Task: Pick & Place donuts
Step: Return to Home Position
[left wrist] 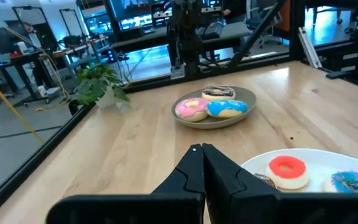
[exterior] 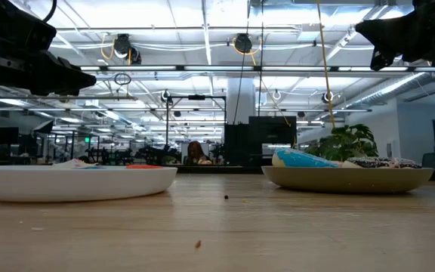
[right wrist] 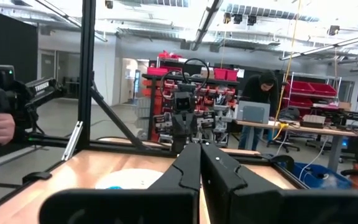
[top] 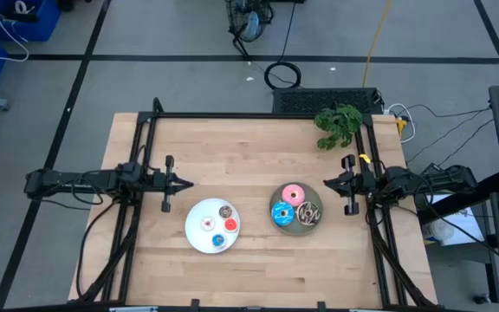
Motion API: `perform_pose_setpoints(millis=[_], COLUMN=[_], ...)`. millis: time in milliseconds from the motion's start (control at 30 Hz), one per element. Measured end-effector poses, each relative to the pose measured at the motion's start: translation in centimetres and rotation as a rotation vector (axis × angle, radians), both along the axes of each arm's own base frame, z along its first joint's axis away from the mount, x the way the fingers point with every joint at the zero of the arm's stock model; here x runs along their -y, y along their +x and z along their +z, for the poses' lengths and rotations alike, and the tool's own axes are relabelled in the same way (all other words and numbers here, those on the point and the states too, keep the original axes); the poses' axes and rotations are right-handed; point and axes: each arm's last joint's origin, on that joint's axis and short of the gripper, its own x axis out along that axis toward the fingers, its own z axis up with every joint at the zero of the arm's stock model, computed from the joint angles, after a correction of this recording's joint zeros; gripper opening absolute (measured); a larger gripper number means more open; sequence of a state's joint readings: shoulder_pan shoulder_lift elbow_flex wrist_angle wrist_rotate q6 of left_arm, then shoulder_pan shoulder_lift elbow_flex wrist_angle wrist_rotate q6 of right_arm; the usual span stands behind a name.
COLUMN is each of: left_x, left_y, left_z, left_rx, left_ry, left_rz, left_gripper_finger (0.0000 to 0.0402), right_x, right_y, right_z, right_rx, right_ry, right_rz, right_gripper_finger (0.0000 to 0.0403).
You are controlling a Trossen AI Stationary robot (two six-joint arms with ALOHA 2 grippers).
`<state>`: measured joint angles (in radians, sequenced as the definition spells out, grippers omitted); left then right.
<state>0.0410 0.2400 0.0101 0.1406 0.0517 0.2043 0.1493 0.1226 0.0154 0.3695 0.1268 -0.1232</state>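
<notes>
High view: left gripper (top: 186, 183) over left side of table (top: 232, 147), right gripper (top: 326, 183) over right side. Four mini donuts (top: 207, 224) on white plate (top: 196, 211); three larger donuts (top: 293, 192) on grey plate (top: 300, 231).
Low view: both plates rest on table.
Wrist views: both grippers' fingers pressed together, empty.

The far half of the table (top: 232, 152) is bare wood from left to right, blocked only by the plant (top: 339, 126) in the far right corner. In the near half, the white plate (top: 196, 236) and the grey plate (top: 299, 231) sit apart with a narrow lane between them. A bare strip runs along the near edge. The left gripper (top: 186, 184) and right gripper (top: 327, 183) hang raised at the sides, leaving the centre open. A black frame (top: 249, 115) fences the far and side edges.
</notes>
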Motion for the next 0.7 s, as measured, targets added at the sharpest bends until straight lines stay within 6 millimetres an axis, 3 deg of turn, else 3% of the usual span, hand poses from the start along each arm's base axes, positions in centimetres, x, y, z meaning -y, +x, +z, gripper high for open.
perform_pose_setpoints(millis=[367, 700], left_x=[-0.06, 0.26], left_y=[-0.06, 0.01], left_z=[-0.55, 0.09], left_rx=[-0.058, 0.010], left_ry=[-0.004, 0.013], left_rz=[0.023, -0.017], left_gripper_finger=[0.0000, 0.0000], right_x=[0.00, -0.16], right_y=[0.00, -0.06], right_z=[0.01, 0.19], right_rx=[0.001, 0.021], right_ry=[0.012, 0.021], right_rz=[0.002, 0.059], right_gripper_finger=[0.0000, 0.0000])
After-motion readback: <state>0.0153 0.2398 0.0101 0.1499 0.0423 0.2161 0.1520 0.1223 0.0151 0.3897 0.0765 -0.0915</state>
